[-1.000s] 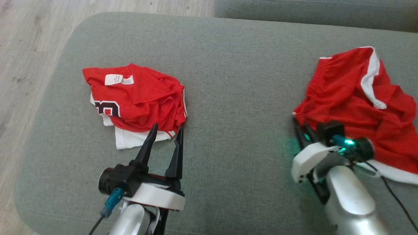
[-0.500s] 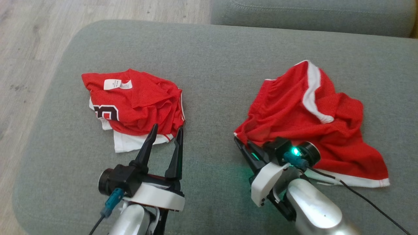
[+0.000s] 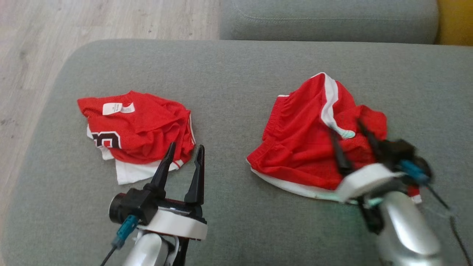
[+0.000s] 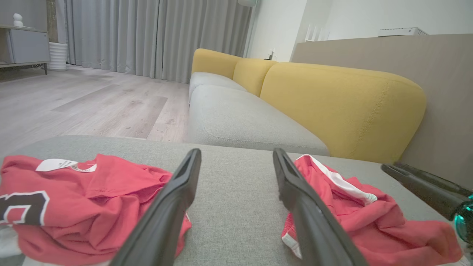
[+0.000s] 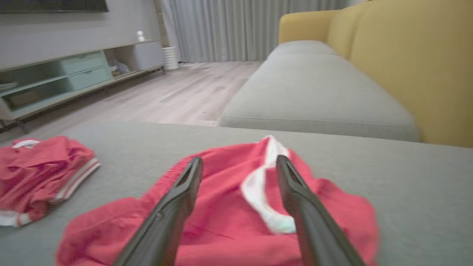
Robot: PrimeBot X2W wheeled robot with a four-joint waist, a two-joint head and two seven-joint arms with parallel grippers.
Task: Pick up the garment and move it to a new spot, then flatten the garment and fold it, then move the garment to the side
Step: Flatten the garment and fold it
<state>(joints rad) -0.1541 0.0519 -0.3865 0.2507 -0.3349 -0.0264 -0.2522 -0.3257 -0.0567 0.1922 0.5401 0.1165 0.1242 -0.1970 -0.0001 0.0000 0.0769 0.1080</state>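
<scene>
Crumpled red shorts with a white side stripe [image 3: 299, 140] lie on the grey sofa cushion [image 3: 236, 81], right of centre. My right gripper [image 3: 345, 127] hovers open over their right half, fingers spread and blurred, holding nothing. The right wrist view shows the shorts [image 5: 229, 218] under and between that gripper's [image 5: 239, 161] parted fingers. My left gripper [image 3: 186, 147] stands open, its tips just beside the lower right corner of a folded red jersey [image 3: 144, 129]. The left wrist view has the jersey [image 4: 74, 195] left of this gripper [image 4: 236, 152] and the shorts [image 4: 347, 207] right of it.
The cushion's rounded left edge drops to a wooden floor [image 3: 37, 37]. A second grey cushion [image 3: 325, 18] lies behind, with a yellow backrest [image 4: 332, 103] to its right. Bare cushion lies between the two garments and behind them.
My right gripper pulled the shorts left toward the jersey, then let go and now stands open over their right half. The camera has shifted. The left gripper stayed put.
</scene>
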